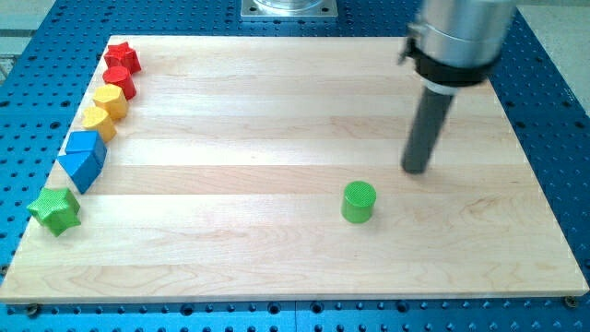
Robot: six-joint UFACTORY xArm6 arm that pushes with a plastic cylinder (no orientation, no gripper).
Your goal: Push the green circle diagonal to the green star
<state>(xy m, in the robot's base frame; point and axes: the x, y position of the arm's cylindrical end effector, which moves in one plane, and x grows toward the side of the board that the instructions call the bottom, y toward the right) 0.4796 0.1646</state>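
Note:
The green circle (pixel 359 202) is a short green cylinder standing on the wooden board (pixel 277 111), right of the middle and toward the view's bottom. The green star (pixel 54 210) lies at the board's left edge near the view's bottom. My tip (pixel 417 170) is the lower end of the dark rod; it rests on the board above and to the right of the green circle, a short gap away and not touching it. The green star is far to the left of both.
A row of blocks runs up the left edge above the green star: two blue blocks (pixel 82 157), two yellow blocks (pixel 104 112), a red block (pixel 120 84) and a red star (pixel 122 58). A perforated blue table (pixel 553 111) surrounds the board.

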